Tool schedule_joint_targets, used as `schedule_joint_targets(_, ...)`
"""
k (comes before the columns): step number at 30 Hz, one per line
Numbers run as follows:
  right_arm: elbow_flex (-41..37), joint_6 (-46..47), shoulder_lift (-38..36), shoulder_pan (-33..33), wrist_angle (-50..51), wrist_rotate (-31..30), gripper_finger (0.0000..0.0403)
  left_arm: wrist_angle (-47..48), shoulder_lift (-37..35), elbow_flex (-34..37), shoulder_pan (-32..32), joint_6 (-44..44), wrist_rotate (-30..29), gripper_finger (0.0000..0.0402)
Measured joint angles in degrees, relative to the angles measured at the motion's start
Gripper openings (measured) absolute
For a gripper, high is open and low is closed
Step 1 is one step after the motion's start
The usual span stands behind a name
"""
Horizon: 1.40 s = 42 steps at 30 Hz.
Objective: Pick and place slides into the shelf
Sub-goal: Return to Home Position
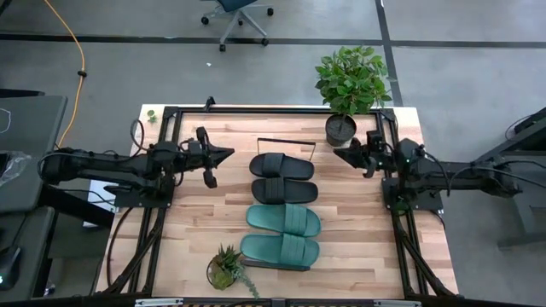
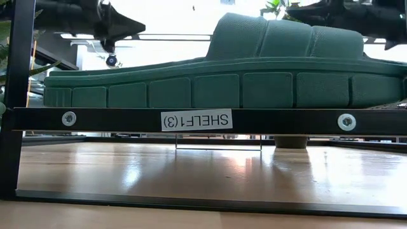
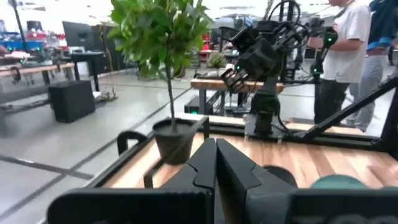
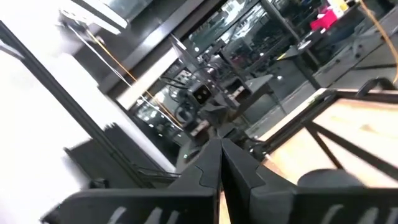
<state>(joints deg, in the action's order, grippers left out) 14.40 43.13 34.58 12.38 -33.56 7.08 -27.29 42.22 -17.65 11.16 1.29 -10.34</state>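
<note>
Hovering above the left side of the light-wood bench (image 1: 196, 213), my left end effector (image 1: 229, 154) points inward toward the row of sandals. Its two dark fingers (image 3: 199, 171) are pressed together with nothing between them. My right end effector (image 1: 339, 153) hangs on the opposite side, just beside the black pot of the leafy green potted plant (image 1: 341, 128). Its fingers (image 4: 208, 168) are likewise together and hold nothing. Both end effectors are well apart from the sandals.

Between my arms lies the long narrow light-wood shelf with black metal rails (image 2: 286, 121), running from the far part of the bench toward its near edge. All four sandals rest on it side by side, lying crosswise. The two black foam slides with ribbed straps (image 1: 283, 166) take the far end, close against each other, the farther one just inside the far rail. The two teal green foam slides (image 1: 284, 220) come right after them, the nearest one by the near rail. From bench height, that nearest green slide fills the view above the rail, which bears a white label reading SHELF1(3) (image 2: 196, 119).

A small spiky green succulent (image 1: 225, 269) stands on the bench near the shelf's near end, on my left side. In my left wrist view, a person in a white shirt (image 3: 345, 43) stands in the room beyond my right arm.
</note>
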Motion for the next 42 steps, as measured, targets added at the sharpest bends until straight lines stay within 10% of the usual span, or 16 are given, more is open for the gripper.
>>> schedule_joint_targets(19,-11.7,6.1,-6.4,-2.7,-11.3,-4.4,0.0,2.5,-16.2,10.8,-1.8,-7.6,-2.8,0.0)
schedule_joint_targets(30,-11.7,1.3,-6.4,-16.7,-8.3,-18.4,0.0,6.6,-17.3,10.8,-3.4,-8.8,-3.7,0.0)
schedule_joint_targets(42,-11.7,3.3,-6.4,-17.4,-7.3,-21.1,0.0,4.1,-17.8,13.7,-13.9,-7.7,-13.8,0.0)
